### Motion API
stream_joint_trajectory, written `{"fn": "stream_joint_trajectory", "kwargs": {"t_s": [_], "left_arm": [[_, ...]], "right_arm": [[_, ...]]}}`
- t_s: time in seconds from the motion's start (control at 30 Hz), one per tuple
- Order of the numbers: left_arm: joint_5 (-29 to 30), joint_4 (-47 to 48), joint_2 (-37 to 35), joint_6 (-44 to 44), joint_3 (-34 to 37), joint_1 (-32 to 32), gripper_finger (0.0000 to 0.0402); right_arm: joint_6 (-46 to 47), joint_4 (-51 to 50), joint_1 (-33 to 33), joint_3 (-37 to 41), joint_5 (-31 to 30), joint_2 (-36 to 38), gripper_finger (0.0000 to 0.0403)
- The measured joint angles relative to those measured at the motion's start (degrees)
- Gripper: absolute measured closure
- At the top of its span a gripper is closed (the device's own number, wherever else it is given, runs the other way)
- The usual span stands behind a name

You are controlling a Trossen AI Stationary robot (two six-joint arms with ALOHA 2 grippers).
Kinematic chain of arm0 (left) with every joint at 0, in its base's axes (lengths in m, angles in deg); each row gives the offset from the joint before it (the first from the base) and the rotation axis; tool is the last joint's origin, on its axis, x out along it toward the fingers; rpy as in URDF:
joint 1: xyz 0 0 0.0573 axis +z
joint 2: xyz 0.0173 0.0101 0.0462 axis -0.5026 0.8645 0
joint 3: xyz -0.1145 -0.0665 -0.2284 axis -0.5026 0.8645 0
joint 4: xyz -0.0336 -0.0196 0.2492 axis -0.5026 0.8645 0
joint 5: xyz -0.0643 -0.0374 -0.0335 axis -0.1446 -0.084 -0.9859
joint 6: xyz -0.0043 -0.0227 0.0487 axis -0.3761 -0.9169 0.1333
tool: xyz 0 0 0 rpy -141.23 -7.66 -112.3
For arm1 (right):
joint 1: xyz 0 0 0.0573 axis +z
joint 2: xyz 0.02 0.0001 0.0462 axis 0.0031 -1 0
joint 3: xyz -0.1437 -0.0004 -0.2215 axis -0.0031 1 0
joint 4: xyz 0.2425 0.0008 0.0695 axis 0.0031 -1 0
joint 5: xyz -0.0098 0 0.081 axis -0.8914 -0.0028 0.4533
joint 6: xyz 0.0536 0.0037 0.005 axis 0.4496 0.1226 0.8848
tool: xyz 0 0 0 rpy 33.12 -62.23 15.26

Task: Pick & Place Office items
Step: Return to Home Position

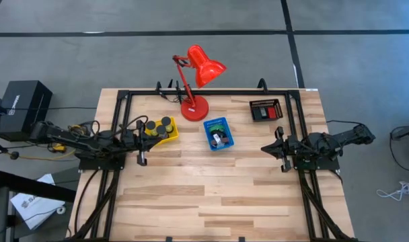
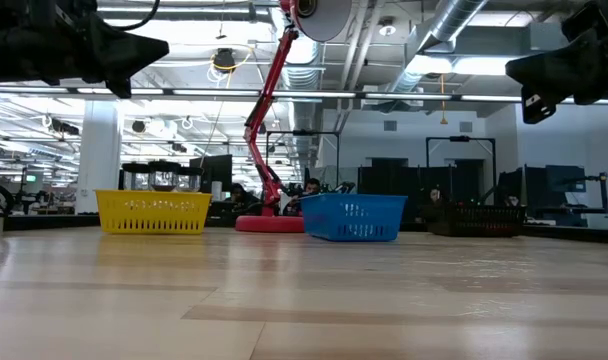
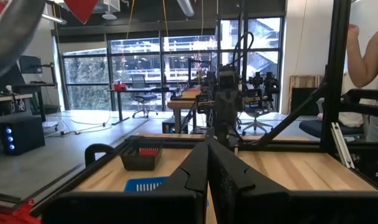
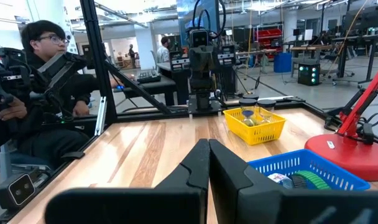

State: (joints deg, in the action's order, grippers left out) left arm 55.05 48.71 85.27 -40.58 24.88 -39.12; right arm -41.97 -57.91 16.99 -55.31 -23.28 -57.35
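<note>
Pale wooden tabletop (image 1: 211,195) lies between the arms with no loose piece that I can see. The office items sit in the three trays along the far half. Black discs (image 1: 165,123) are in the yellow tray (image 2: 152,212) on the left. A green piece (image 4: 310,179) and a silvery one (image 1: 216,139) are in the blue tray (image 2: 352,218) at the middle. A red block (image 1: 262,104) is in the black tray (image 2: 476,220) on the right.

From the left gripper (image 3: 207,152) the yellow tray lies just beside it, to its far right. From the right gripper (image 4: 209,149) the black tray lies farther off, and the blue tray is to its left; this arm is the nearer one to the blue tray.

Both arms stretch level from the table's outer edges and point inward at each other. The low view shows them held well above the wood. Each gripper has its fingers pressed together on nothing. With nothing left to fetch, the move ahead seems to be only folding back to rest.
</note>
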Motion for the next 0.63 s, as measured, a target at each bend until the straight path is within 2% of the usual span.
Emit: {"fn": "stream_joint_trajectory", "kwargs": {"t_s": [0.63], "left_arm": [[0.1, 0.5, 0.2, -3.1, 0.0, 0.0, 0.0401]], "right_arm": [[0.0, 0.0, 0.0, 0.0, 0.0, 0.0, 0.0403]]}}
